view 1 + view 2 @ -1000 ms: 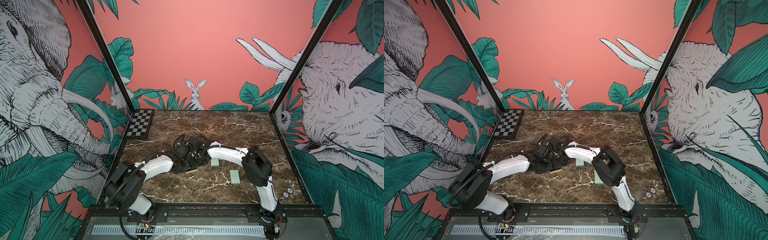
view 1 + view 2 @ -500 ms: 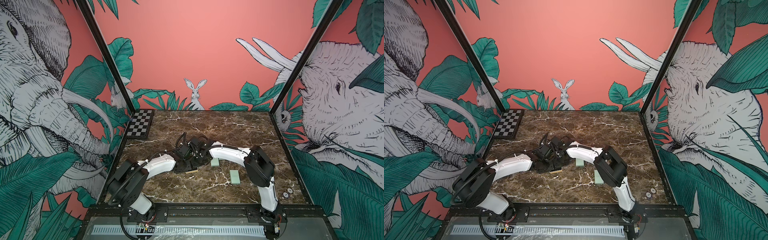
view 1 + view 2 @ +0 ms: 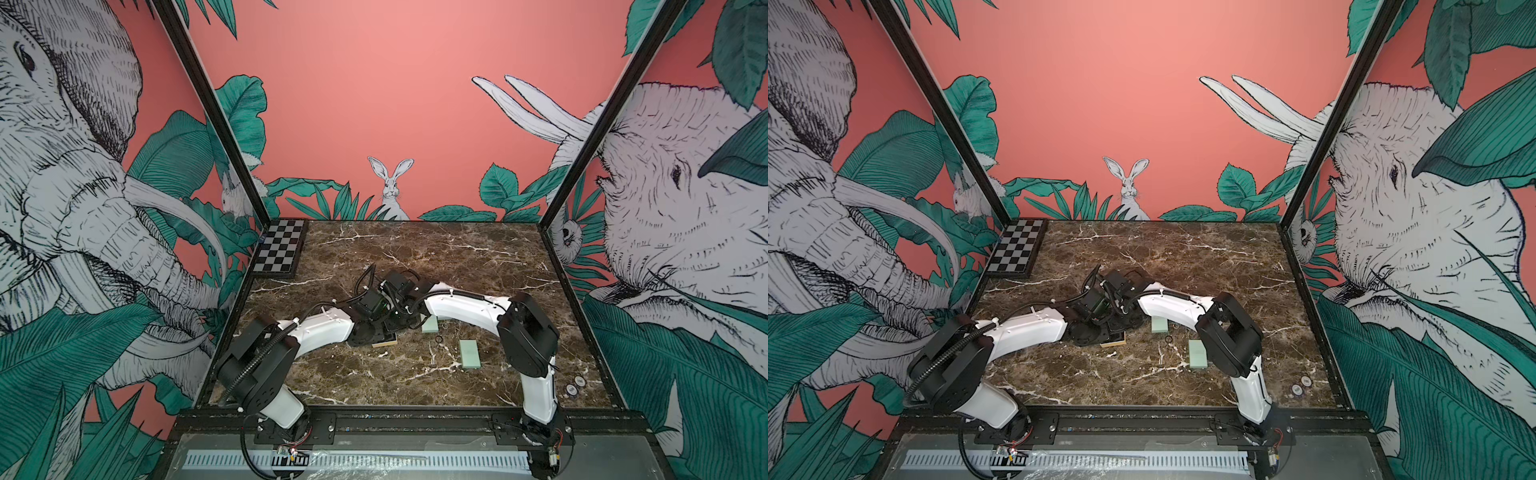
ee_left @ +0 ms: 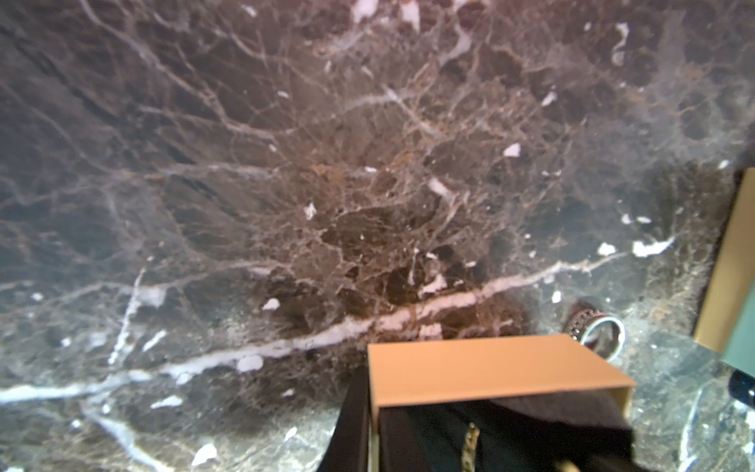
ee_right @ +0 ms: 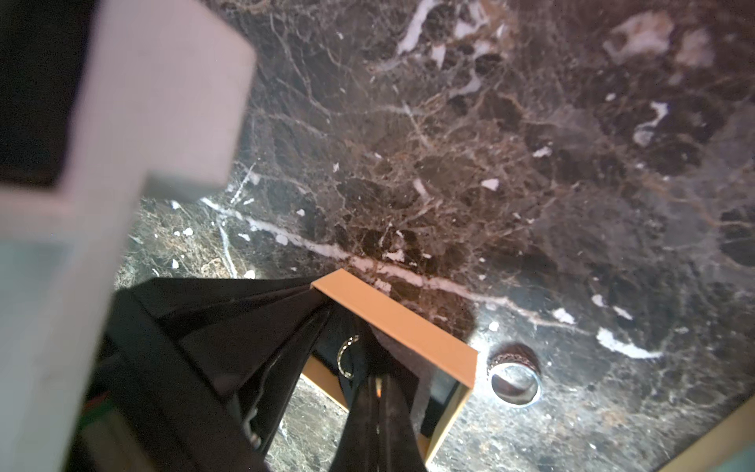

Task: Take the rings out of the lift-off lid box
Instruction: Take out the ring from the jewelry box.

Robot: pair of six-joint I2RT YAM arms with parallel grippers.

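Left gripper (image 5: 302, 302): clamped shut on the tan box's (image 5: 392, 318) wall.
Right gripper (image 5: 380, 392): fingers were shut, tips inside that box.
Ring (image 5: 515, 378): lay on the marble (image 5: 531, 163) just right of the box.
Both wrist views: another ring (image 5: 347, 355) sat inside the box.

Right fingers (image 5: 367, 433) reach inside box (image 5: 392, 316). One ring (image 5: 346, 355) in box, just beside fingers; second ring (image 5: 515, 378) on surface (image 5: 490, 143), just outside box wall.
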